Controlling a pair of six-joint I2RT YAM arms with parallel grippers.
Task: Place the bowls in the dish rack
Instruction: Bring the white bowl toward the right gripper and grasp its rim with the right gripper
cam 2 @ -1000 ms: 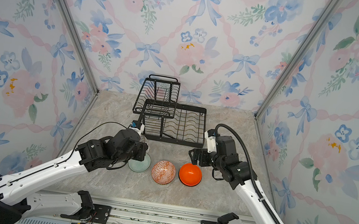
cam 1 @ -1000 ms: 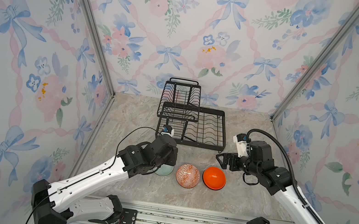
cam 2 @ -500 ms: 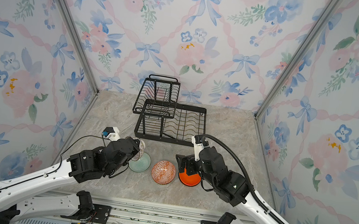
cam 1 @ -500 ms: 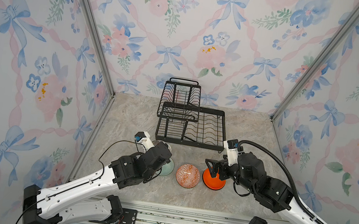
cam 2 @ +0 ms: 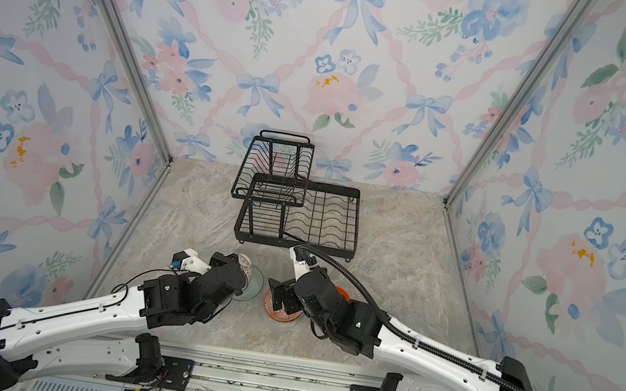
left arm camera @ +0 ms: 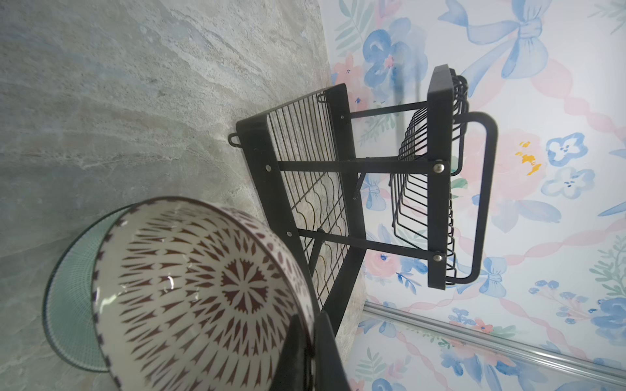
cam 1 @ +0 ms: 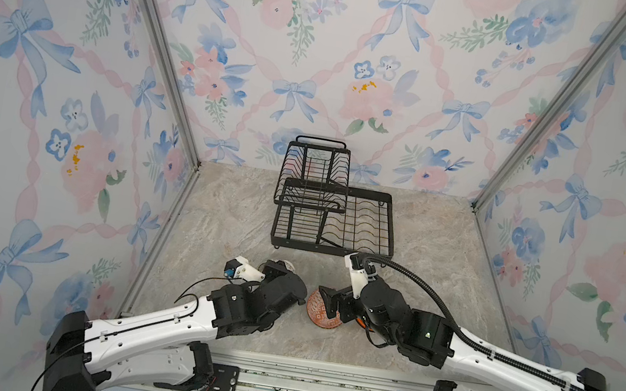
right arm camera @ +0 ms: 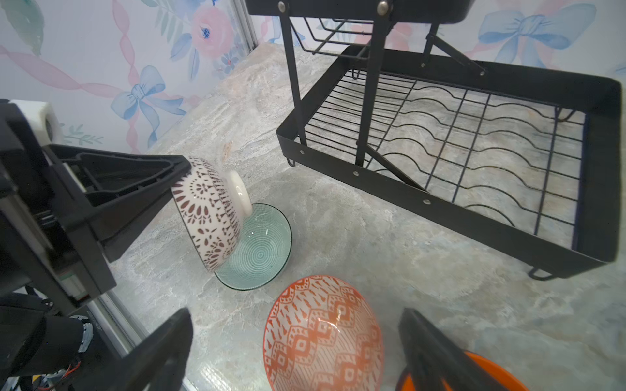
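In both top views the dish rack stands toward the back of the counter, with the bowls in front of it and apart from it. The left pincer is hard to read from above. The right pincer hangs over the orange-white bowl. In a top view the mint bowl and a sliver of the plain orange bowl show.

The left wrist view adds the grip. The left pincer is clamped tight on the rim of the brown-lattice bowl, one finger inside and one outside.

The right wrist view shows that bowl tipped on edge over the mint bowl, foot toward the rack. Whether the two bowls touch I cannot tell. The right pincer is spread wide, holding nothing, its fingers either side of the orange-white bowl.
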